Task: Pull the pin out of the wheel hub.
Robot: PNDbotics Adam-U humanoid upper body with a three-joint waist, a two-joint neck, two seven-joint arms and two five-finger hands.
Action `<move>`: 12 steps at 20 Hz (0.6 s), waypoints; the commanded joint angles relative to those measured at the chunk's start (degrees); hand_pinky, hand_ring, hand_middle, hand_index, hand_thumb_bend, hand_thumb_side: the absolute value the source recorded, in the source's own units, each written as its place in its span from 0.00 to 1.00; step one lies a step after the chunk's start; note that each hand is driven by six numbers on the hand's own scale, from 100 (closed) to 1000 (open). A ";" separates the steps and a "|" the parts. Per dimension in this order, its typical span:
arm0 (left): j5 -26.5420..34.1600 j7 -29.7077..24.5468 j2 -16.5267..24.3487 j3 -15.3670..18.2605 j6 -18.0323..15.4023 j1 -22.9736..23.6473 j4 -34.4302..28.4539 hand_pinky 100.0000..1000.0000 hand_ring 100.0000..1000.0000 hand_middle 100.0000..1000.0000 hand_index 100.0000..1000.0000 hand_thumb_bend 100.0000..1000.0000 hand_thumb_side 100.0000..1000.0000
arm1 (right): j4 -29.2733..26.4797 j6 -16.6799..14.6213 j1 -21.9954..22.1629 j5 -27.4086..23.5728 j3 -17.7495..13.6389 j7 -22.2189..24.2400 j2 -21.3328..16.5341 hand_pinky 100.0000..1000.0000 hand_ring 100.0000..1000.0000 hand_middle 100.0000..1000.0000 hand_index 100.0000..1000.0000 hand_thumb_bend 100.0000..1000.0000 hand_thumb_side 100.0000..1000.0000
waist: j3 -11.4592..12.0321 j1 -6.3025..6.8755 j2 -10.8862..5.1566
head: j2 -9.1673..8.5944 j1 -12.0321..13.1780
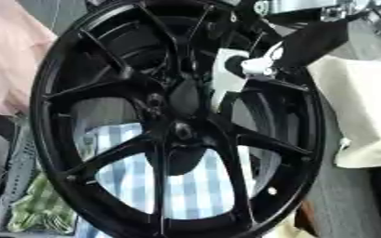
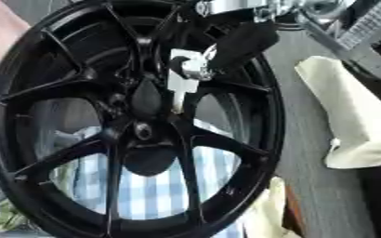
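Note:
A big black spoked wheel (image 1: 174, 125) stands upright and fills both views, its hub (image 1: 181, 131) just below the middle. A white pin (image 2: 181, 82) with a thin lower tip points down toward the right side of the hub. My right hand (image 2: 200, 62), black with silver joints, comes in from the upper right and its fingers are curled on the pin's top end. The fingers hide part of the wheel's spokes. My left hand does not show in either view.
Behind the wheel lies a blue and white checked cloth (image 1: 190, 186), with a green checked cloth (image 1: 39, 204) at the lower left. A cream cloth (image 1: 364, 111) lies on the grey table at the right. Pink fabric (image 1: 11, 56) hangs at the upper left.

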 commanded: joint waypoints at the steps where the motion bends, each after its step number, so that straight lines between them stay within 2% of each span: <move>1: 0.16 0.06 0.57 0.15 0.06 -0.21 -1.16 0.72 0.73 0.62 0.71 0.11 0.76 | 0.25 -0.54 -0.38 0.54 -0.42 0.23 -0.88 0.88 0.93 0.76 0.92 0.09 0.70 | 0.08 0.62 -0.86 | 0.13 -0.23; 12: 0.18 -0.15 0.42 0.09 0.05 -0.28 -1.16 0.72 0.73 0.62 0.70 0.11 0.76 | 1.58 -1.64 0.27 2.13 -0.07 1.87 -0.57 0.85 0.93 0.75 0.93 0.16 0.63 | 0.20 0.69 -0.62 | 0.40 -0.57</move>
